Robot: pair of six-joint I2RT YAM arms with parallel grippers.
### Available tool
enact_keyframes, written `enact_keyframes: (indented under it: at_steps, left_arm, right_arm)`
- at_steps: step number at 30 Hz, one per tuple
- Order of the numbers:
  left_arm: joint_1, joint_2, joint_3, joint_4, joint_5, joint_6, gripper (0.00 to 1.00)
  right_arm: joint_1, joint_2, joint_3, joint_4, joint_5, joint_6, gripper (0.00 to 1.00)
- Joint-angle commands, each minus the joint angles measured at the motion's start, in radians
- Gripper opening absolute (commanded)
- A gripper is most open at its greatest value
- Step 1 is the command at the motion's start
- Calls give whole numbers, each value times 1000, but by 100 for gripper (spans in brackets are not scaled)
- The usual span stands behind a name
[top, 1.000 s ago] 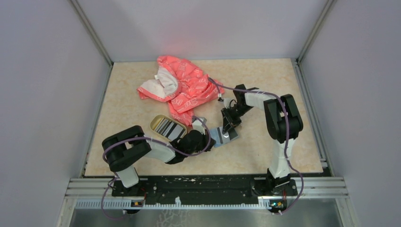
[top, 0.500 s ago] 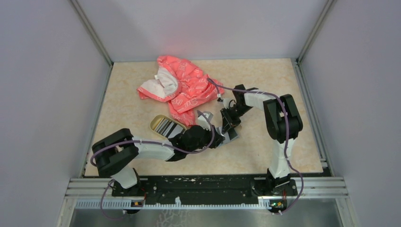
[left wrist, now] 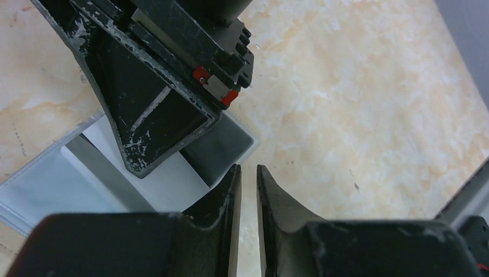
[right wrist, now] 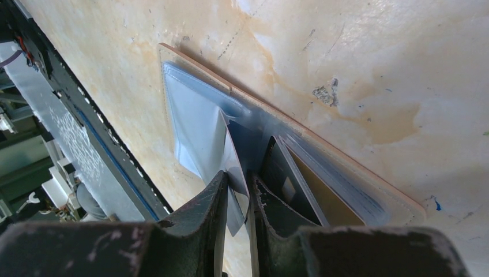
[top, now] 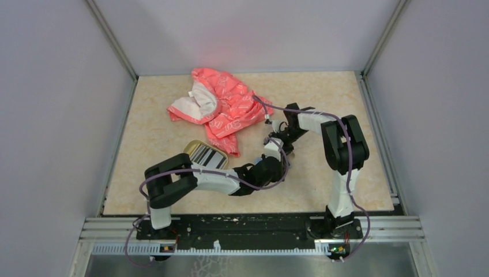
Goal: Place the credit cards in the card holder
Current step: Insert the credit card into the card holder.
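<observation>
The card holder [right wrist: 346, 167] lies open on the table, tan outside with blue-grey sleeves. My right gripper [right wrist: 236, 176] is shut on one clear sleeve flap [right wrist: 230, 156], holding it up. A dark card [right wrist: 285, 173] with a chip stands in the pocket behind the flap, and a golden-tan card [right wrist: 326, 205] sits behind that. My left gripper [left wrist: 247, 168] hovers at the holder's corner, open by a narrow gap with only table showing through. The dark card [left wrist: 222, 144] lies just ahead of its left finger. More striped credit cards [top: 207, 157] rest in the oval dish [top: 195, 148].
A pink-red patterned cloth [top: 222, 107] lies bunched at the back, just behind the dish. Both grippers crowd together over the holder at table centre [top: 277, 154]. The right gripper's finger [left wrist: 155, 115] fills the upper left of the left wrist view. Grey walls enclose three sides.
My left arm has swung right from beside the dish to the holder, now covering it from above. Its jaws have parted slightly. The right gripper has kept its hold.
</observation>
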Motion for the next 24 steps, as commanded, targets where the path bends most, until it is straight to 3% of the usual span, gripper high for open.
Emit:
enact_keyframes:
  at_steps: [1,9,15,24]
  left_arm:
    - [-17,49,93,-147,-168,-15,22]
    - [-19,123,215,-326,-259,-73,23]
    - [-19,143,219,-338,-287,-83,24]
    - [-19,135,212,-356,-312,-90,24]
  right_arm:
    - [0,10,5,6,53,-40,18]
    - [0,11,4,6,51,-42,19]
    - [0,7,4,5,44,-44,20]
    - [-5,-25,4,9,30,-48,30]
